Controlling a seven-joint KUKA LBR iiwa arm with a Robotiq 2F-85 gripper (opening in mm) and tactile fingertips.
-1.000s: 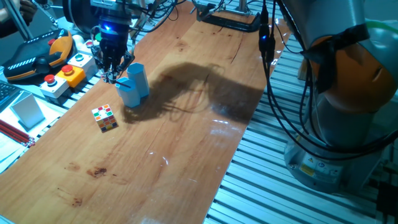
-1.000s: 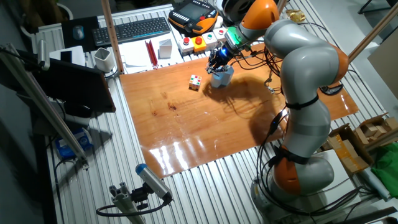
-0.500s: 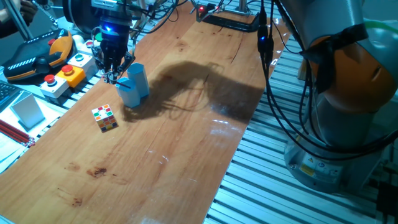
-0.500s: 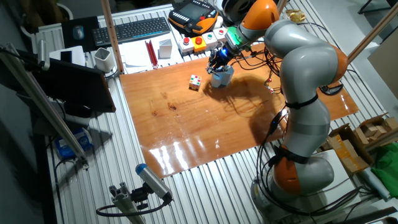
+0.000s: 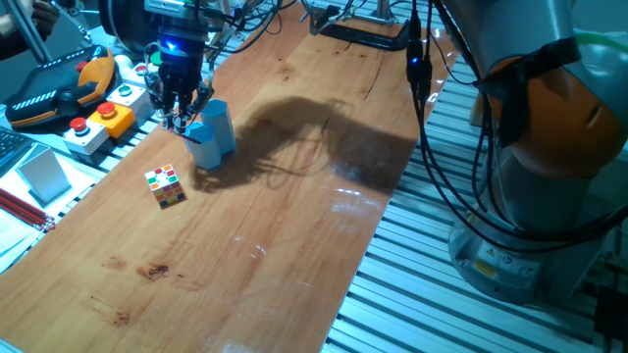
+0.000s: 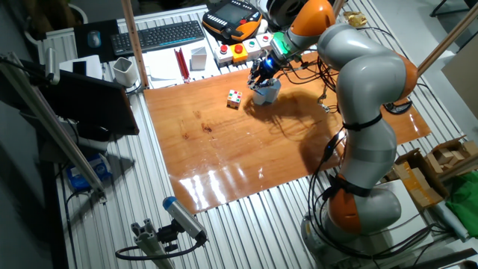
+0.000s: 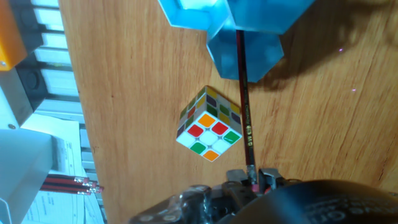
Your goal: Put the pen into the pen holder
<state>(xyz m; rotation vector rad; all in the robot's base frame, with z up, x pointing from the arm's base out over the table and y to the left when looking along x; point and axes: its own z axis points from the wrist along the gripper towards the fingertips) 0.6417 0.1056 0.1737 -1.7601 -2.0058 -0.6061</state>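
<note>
Running from your gripper (image 7: 252,180) toward 12 o'clock in the hand view, the pen (image 7: 243,99) is clamped between the fingers, its far end over the pen holder (image 7: 245,31). Gold lettering on it is unreadable. Your puzzle cube (image 7: 209,124) sits just beside, at 9 o'clock.

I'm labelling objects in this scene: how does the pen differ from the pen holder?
The pen is a thin reddish-brown stick; the pen holder is broad, light blue, made of joined tubes.
The pen is gripped in the pincer, off the table; the pen holder stands on the wooden table.
In the hand view the pen's far end reaches the holder's lower tube; how far in it sits cannot be told.
</note>
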